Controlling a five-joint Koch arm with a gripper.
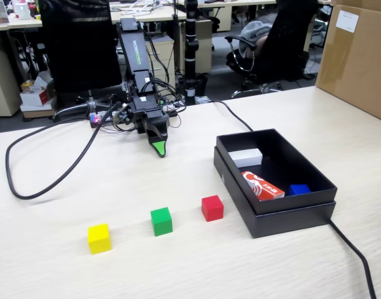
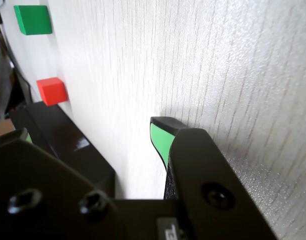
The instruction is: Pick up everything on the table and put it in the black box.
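Resting low over the table (image 1: 66, 268), the claw (image 1: 158, 149) points its green tip down at the bare wood, at the end of the one arm (image 1: 136, 68) in sight. Its two jaws sit in line with each other in the fixed view, and the wrist view shows only one green-faced finger (image 2: 159, 142) clearly, so I cannot tell whether the claw is open or closed; nothing is held in it.

Three cubes lie on the table, one of each colour, in a loose row on the near side of the claw in the fixed view. One red cube (image 1: 212, 208) sits nearer the camera than the claw and to its right, just beside the black box (image 1: 284, 219) but not touching it. One green cube (image 1: 161, 221) lies almost straight in front of the claw, well apart from it. One yellow cube (image 1: 99, 238) lies farthest from the claw, off to its left. The wrist view shows two of them, green and red, ahead of the finger.

One black box stands to the right of the claw, open-topped. Inside it are three things: one white block (image 1: 247, 157), one red-and-white packet (image 1: 263, 186) and one small blue block (image 1: 299, 189). One black cable (image 1: 47, 180) loops across the table to the claw's left.
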